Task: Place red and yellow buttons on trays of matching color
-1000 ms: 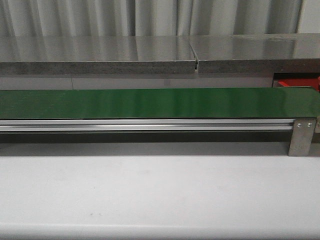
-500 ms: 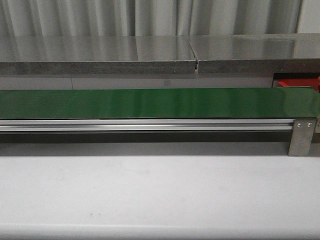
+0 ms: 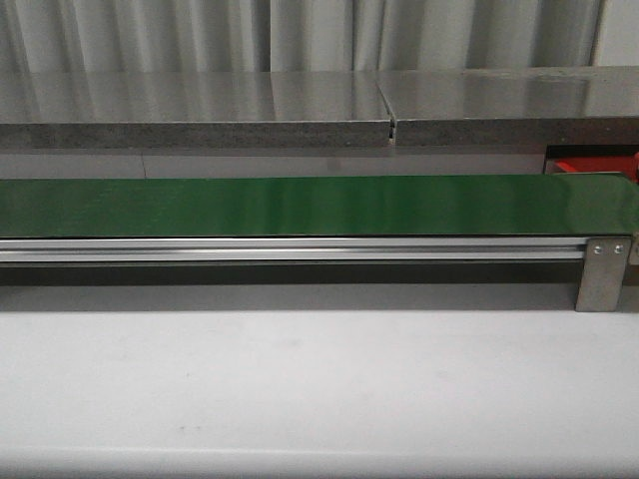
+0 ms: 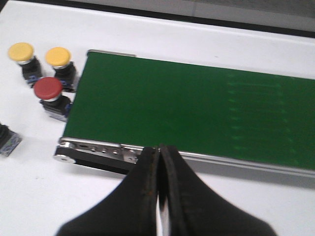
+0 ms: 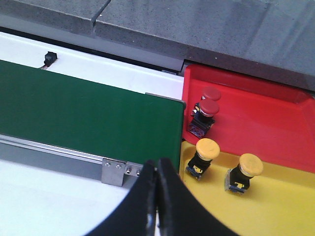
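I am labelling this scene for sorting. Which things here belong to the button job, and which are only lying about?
Belongs to the job:
- round yellow push buttons and red push button waiting beside the green conveyor belt
- red plastic tray holding two red buttons
- yellow plastic tray holding two yellow buttons

Lying about:
- small dark block at the picture's edge
- grey stone shelf

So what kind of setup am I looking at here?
Likely a mock sorting line on a lab bench: a green conveyor belt on a white table, push buttons waiting at one end, and a red tray and yellow tray at the other.
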Robot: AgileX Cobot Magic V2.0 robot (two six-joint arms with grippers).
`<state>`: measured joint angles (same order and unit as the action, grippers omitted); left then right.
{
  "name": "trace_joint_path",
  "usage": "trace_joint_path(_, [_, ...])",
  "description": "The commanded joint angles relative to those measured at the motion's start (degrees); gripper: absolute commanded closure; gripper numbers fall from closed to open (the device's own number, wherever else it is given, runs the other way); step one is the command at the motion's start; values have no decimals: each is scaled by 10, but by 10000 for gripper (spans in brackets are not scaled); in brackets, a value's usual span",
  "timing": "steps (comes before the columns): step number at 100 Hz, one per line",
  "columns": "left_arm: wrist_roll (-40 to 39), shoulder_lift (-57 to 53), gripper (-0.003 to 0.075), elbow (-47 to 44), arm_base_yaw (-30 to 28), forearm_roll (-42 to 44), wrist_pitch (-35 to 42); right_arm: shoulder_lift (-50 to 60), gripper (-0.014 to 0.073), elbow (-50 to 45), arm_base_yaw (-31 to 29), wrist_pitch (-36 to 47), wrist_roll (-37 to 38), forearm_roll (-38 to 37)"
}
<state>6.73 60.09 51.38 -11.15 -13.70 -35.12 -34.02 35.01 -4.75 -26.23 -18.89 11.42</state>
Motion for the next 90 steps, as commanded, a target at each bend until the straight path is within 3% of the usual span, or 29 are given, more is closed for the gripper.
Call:
trace_joint_path(1, [-7,26,696,40,-32,-16,44,0,684,13,1,36,-4,3])
trace_joint_path(10, [-3,59,551,58,-54,-15,48,0,684,13,1,36,-4,3])
trace_joint_path(22, [-3,95,265,80,-81,-15,49,0,684,13,1,36,-4,3])
trace_joint_path(29, [-3,113,164,94,-94,-16,47,0,684,13,1,36,-4,3])
trace_joint_path(57, [-33,222,197,201,-146,-27,-56,0,684,13,1,36,-4,3])
trace_joint_path(90, [-50,399,197,410,-164,-27,-170,0,684,13,1,36,-4,3])
